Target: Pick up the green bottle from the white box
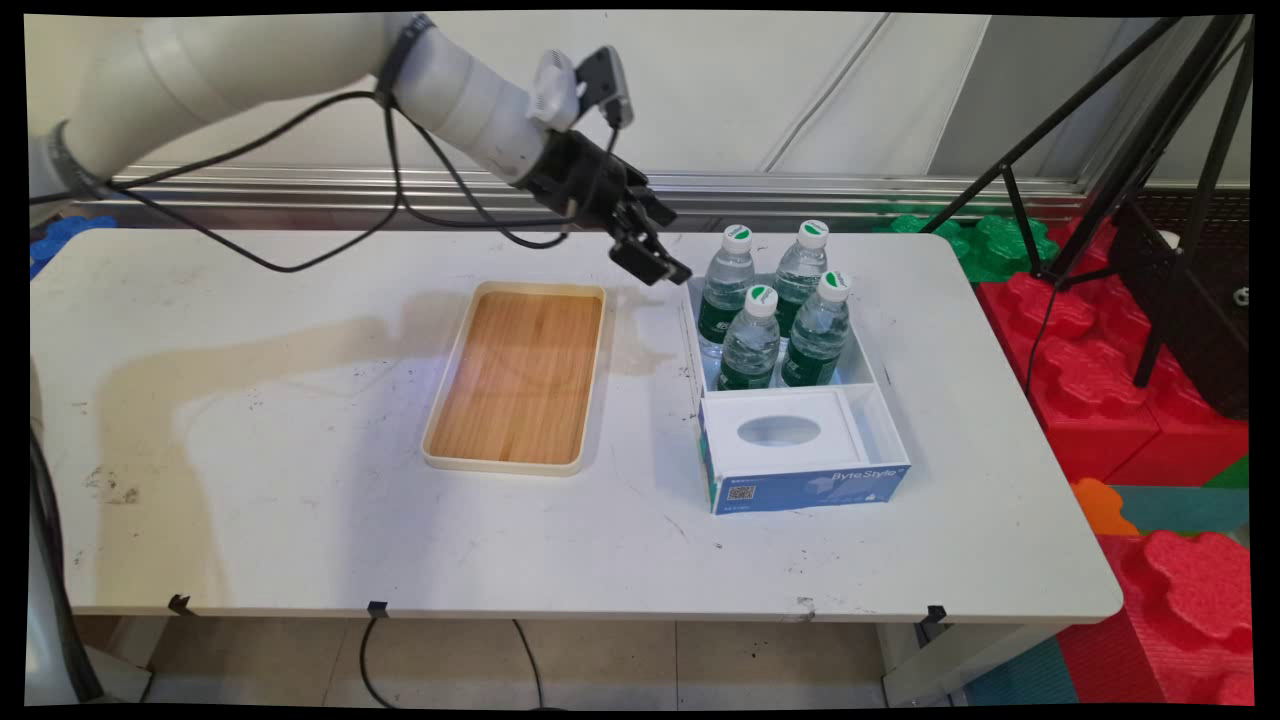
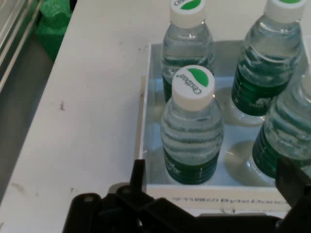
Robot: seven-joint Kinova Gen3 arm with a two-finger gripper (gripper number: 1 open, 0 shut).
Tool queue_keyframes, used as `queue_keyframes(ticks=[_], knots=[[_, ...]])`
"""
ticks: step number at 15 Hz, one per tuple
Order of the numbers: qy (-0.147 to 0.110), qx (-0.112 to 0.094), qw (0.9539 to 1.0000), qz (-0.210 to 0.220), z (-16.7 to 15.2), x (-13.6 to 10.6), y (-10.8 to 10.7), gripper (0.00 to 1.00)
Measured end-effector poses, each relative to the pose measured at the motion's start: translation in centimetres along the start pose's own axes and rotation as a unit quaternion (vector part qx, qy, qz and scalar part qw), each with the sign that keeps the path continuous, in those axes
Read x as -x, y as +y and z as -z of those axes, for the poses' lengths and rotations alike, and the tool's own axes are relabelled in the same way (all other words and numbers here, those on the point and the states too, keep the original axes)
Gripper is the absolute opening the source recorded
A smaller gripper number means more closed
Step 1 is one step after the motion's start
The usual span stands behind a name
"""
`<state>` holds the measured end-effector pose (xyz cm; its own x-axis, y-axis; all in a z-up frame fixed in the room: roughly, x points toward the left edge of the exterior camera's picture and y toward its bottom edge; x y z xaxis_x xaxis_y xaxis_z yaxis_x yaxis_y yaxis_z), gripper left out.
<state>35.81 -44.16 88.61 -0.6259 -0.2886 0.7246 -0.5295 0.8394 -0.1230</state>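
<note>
1. The gripper (image 1: 655, 262) hangs above the table (image 1: 300, 480), between the wooden tray (image 1: 518, 377) and the white box (image 1: 868, 385), just beside the box's far left corner. Its fingers stand spread apart and hold nothing.
2. Four water bottles stand upright in the box's far compartment. The nearest bottle (image 2: 192, 128), with a white and green cap, sits directly ahead of the spread fingers in the hand view, untouched.
3. The tray lies flat near the table's middle, apart from the box.
4. The white box's near end is a tissue holder with a blue front.
5. Red foam blocks (image 1: 1120, 380) and a black tripod (image 1: 1150, 160) stand right of the table.
</note>
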Motion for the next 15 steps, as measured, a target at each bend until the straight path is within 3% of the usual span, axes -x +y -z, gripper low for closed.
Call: queue_keyframes(ticks=[6, 15], knots=[[-0.004, 0.011, 0.9999, 0.011, -4.9, 0.1, -0.5, 1.0], [-0.006, 0.012, 0.9997, 0.02, -9.1, 0.5, -0.9, 1.0]])
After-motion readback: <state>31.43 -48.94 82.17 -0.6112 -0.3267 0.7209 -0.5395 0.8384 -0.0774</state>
